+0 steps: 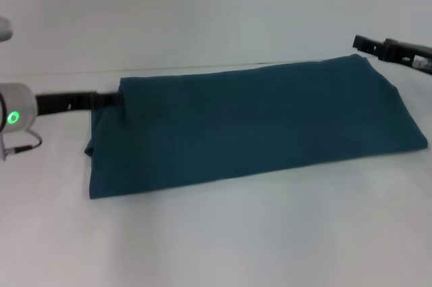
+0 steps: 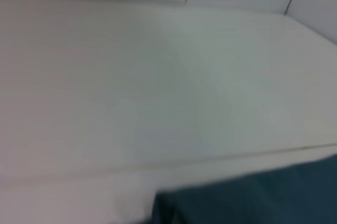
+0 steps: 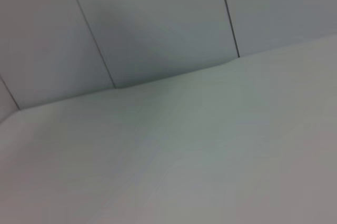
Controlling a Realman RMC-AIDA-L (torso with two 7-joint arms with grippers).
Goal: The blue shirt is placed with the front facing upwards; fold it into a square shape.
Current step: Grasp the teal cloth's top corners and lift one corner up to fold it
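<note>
blue shirt (image 1: 250,125) folded into wide band across white table (image 1: 216,240), no lettering showing. left gripper (image 1: 111,99) at shirt's far-left corner, touching cloth; right gripper (image 1: 368,44) just off far-right corner. finger state: can't tell, either arm.

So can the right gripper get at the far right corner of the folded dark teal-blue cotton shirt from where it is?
Probably yes: the right gripper hangs just beyond the shirt, with nothing visible between them.
</note>
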